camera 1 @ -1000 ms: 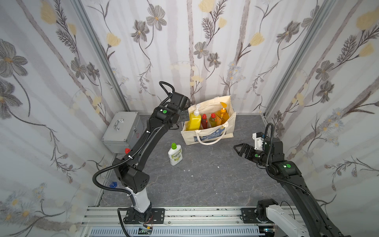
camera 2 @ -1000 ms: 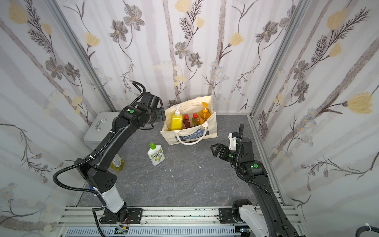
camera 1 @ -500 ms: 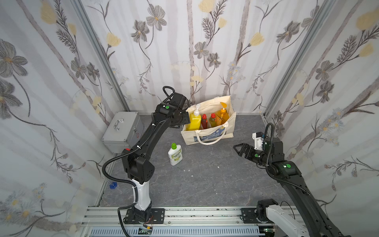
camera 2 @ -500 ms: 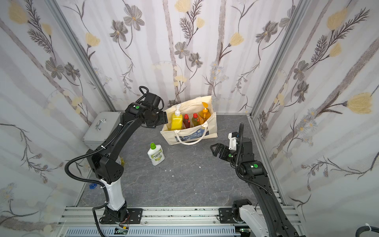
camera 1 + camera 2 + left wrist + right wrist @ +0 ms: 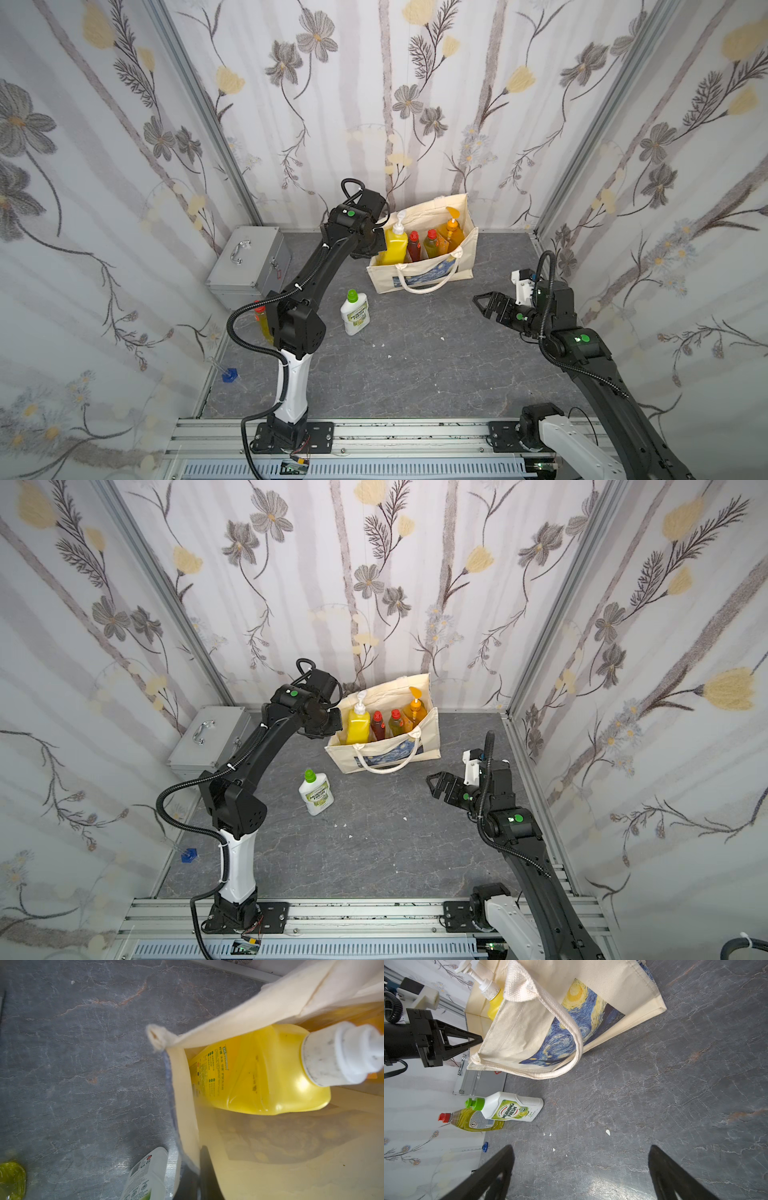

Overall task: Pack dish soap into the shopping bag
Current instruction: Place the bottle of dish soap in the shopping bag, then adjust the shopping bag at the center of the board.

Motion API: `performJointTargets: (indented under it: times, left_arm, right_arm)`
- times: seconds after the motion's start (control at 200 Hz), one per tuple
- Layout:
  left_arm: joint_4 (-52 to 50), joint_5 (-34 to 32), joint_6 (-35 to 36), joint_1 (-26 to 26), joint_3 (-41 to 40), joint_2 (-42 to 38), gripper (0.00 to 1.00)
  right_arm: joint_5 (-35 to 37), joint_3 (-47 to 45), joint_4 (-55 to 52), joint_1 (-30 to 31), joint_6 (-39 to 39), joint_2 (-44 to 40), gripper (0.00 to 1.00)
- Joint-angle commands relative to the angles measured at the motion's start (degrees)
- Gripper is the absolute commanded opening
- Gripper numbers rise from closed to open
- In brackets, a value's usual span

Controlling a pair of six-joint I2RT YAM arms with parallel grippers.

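The shopping bag (image 5: 462, 270) is being pinched at its end wall by the just-clenched left hand (image 5: 478, 1040), probably for steadying. The right hand (image 5: 484, 305) is being kept released.

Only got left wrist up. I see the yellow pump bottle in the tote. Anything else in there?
Observer: Three more, upright: a dark red bottle, a yellow-green bottle with a red cap, an orange pump bottle.
Operator: Right arm?
Observer: The right gripper is open and empty over bare table, apart from the shopping bag.
Operator: What's left to pack?
Observer: The white green-capped bottle stands on the table; a second yellow-green bottle stands beside the silver case.
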Motion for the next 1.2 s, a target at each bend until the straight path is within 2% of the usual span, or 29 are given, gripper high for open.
performJointTargets:
  times: [0.0,0.4,0.869,1.194]
  left_arm:
    - [-1.33,-2.18,0.28,-0.17,1.50,0.33,0.00]
    - [-6.24,-3.31,1.23,-0.20,10.63,4.07,0.00]
    - [-6.53,-3.68,1.19,-0.34,10.96,4.20,0.00]
    - [-6.26,-2.40,1.31,-0.34,11.14,4.72,0.00]
  right_arm:
    - [-0.16,-0.64,1.77,0.09,0.07,-0.22,1.00]
    - [-0.08,-0.96,1.77,0.13,0.11,-0.42,1.00]
    - [0.01,-0.93,1.91,0.15,-0.03,-0.38,1.00]
    - [-0.43,3.49,2.37,0.28,-0.90,1.77,1.00]
